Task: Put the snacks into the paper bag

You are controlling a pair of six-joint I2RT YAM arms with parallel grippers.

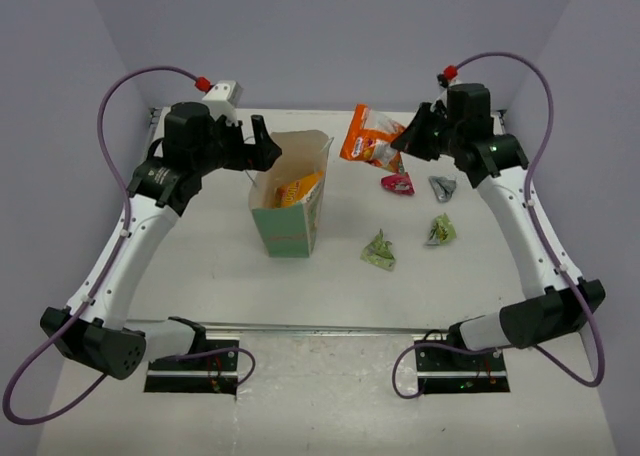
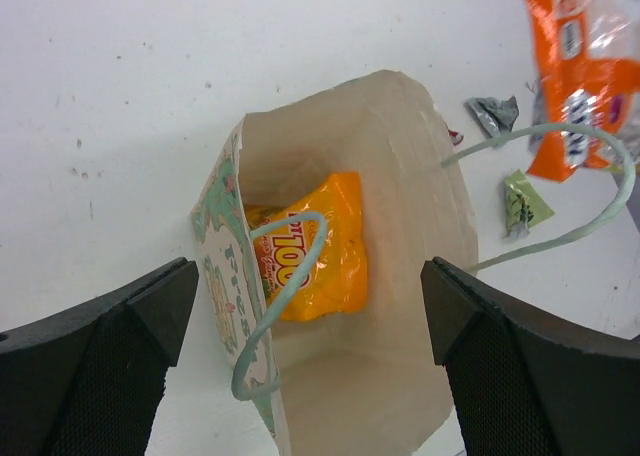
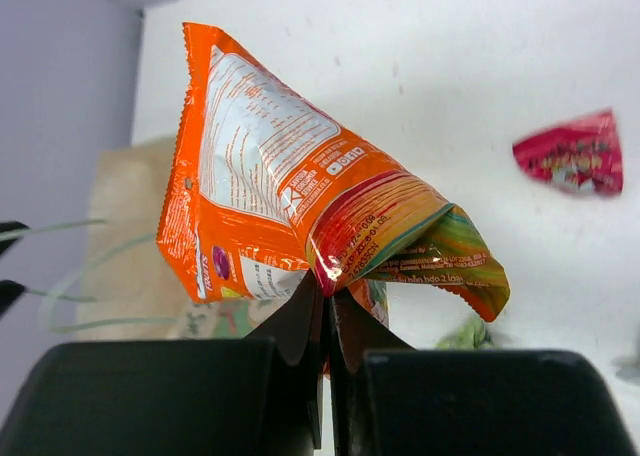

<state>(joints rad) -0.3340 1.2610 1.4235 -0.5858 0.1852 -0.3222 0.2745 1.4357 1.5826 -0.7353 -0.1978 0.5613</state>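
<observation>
Pinch of the right gripper (image 3: pixel 327 306), shut tight on the bottom edge of the orange-white pouch (image 3: pixel 290 196). Pouch up in the air, off the table (image 1: pixel 200 266), to the right of the paper bag (image 1: pixel 285 228) and not yet over it. Left gripper (image 2: pixel 308 296) wide open, nothing in it, hanging by the open top of the bag and looking down inside. Bag standing up on the left half of the table, mouth open. Inside, down at the bottom: one orange-yellow pouch (image 2: pixel 325 246). So one snack in, and one held and ready to go in. Lying on the table near the right arm: a red-pink packet (image 1: pixel 397 184), a grey packet (image 1: pixel 442 187) just beside it, a green packet (image 1: pixel 440 230) a bit nearer, and a second green packet (image 1: pixel 379 250) closer to the bag. Four small ones to pick up after this pouch. Less than half done, at a guess.
</observation>
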